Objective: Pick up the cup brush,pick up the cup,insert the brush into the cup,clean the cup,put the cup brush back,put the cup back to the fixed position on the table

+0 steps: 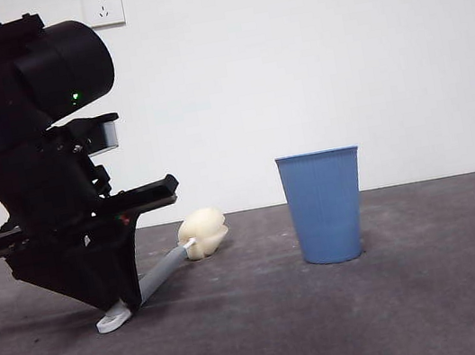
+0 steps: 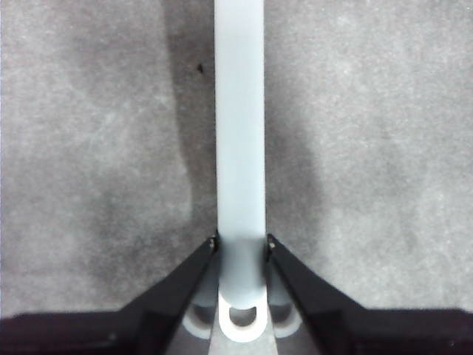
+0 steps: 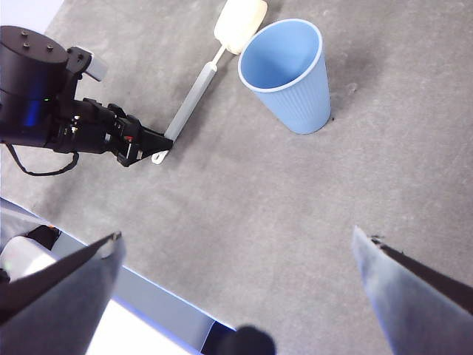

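Note:
The cup brush (image 1: 164, 271) lies on the table (image 1: 380, 318), its cream sponge head (image 1: 203, 233) pointing toward the blue cup (image 1: 325, 207). My left gripper (image 2: 242, 244) reaches down at the handle's looped end, and both jaw tips press against the grey handle (image 2: 240, 133). From the front, the left gripper (image 1: 126, 298) sits low at the left, with the white loop (image 1: 113, 321) resting on the table. The cup (image 3: 290, 78) stands upright and empty beside the sponge head (image 3: 240, 22). High above the table, my right gripper (image 3: 236, 237) hangs open with nothing between its jaws.
Wall sockets (image 1: 103, 6) sit on the white wall behind. The table's edge and a pale floor strip (image 3: 148, 296) lie below the right wrist camera. The left arm (image 3: 44, 96) fills the table's left side.

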You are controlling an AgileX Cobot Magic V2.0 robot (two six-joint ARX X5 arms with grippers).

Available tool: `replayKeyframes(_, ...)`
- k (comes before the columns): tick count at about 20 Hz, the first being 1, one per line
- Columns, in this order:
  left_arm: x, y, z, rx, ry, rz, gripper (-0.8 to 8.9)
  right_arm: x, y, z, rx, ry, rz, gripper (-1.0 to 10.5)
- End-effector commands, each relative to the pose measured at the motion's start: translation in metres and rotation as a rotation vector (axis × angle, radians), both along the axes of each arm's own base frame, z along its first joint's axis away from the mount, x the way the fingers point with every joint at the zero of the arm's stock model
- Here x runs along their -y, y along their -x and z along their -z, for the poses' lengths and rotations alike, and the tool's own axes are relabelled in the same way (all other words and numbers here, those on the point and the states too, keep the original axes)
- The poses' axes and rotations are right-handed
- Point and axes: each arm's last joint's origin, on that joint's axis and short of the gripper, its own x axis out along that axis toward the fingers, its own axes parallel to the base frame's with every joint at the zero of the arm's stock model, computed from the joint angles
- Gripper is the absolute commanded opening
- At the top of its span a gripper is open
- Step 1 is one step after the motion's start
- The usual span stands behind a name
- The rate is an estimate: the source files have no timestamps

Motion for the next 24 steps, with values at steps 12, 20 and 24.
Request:
replayKeyframes(12,-0.018,0.030,-0.075,0.202,0.104,0.054,-0.09,-0.004,-0.028,0.007,0.002,-0.007,-0.015,5.7)
replayKeyframes(20,-0.048,0.075,-0.125,0.325,0.145,0.089,-0.09,-0.020,-0.058,0.085,0.109,-0.042,-0.058,5.6)
replayKeyframes(24,-0.058,0.090,-0.133,0.326,0.147,0.089,-0.09,-0.030,-0.070,0.108,0.124,-0.022,-0.033,5.6)
